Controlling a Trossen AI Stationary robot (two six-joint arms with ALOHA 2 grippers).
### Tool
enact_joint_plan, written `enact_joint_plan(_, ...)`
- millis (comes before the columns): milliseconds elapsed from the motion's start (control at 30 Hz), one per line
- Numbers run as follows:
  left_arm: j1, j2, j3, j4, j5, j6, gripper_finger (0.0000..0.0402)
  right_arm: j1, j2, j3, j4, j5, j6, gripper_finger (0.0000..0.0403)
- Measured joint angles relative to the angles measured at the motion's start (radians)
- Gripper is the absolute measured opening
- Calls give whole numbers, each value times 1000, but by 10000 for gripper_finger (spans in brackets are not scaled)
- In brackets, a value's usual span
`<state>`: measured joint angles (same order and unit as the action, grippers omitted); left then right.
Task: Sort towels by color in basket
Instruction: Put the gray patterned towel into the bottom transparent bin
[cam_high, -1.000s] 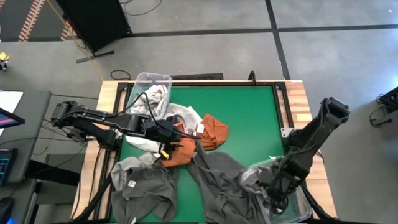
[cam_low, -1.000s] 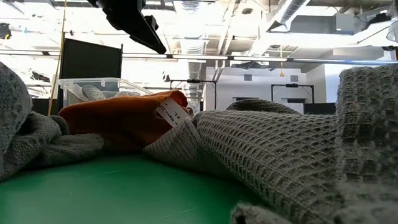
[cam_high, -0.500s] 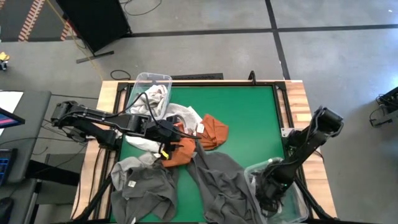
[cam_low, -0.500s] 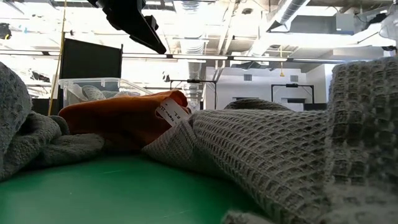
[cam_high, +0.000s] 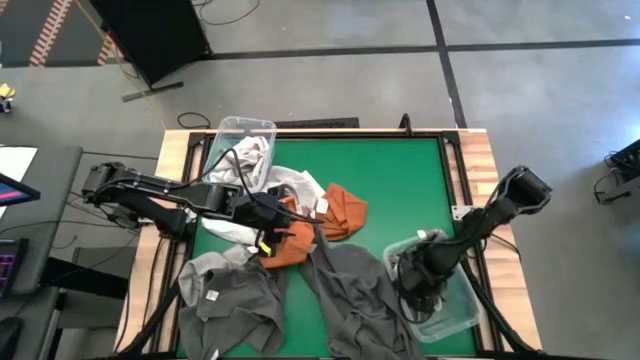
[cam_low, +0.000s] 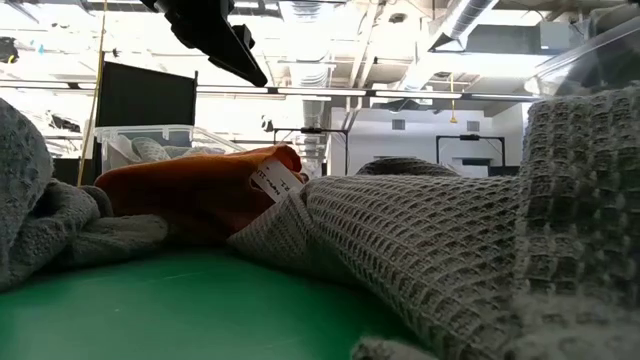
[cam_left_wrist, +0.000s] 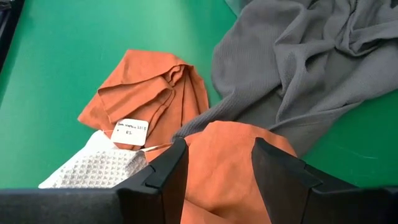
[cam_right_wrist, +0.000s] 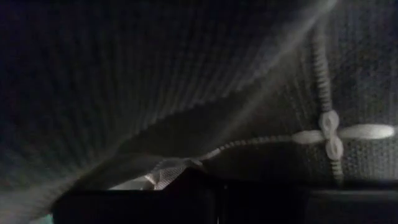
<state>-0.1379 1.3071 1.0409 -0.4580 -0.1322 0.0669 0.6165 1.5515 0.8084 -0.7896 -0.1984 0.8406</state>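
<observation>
Overhead and level tabletop views, two close wrist views, rust towel (cam_high: 345, 212) in all but the right wrist view.

1. Rust orange towels (cam_high: 338, 212): crumpled at counter centre, white tag showing; a second orange piece (cam_high: 285, 245) lies just beside it.
2. Dark grey towel (cam_high: 232, 295): bunched at near left corner.
3. Second dark grey towel (cam_high: 355, 290): spread near centre, reaching the clear bin (cam_high: 455, 310).
4. Pale towels (cam_high: 255, 155): piled in the far-left bin (cam_high: 247, 127).

- Right gripper (cam_high: 412, 285): drawn back from the table's near right corner toward the centre.
- Clear bin (cam_high: 455, 305): dragged along, now tilted, more fully exposed.
</observation>
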Motion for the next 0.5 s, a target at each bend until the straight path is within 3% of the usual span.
enact_joint_plan(233, 0, 0, 0, 0, 0, 0, 167, -34, -93, 19, -64, -61, -19, 121)
enact_joint_plan(500, 0, 0, 0, 0, 0, 0, 167, -79, -273, 176, -192, -31, -26, 223)
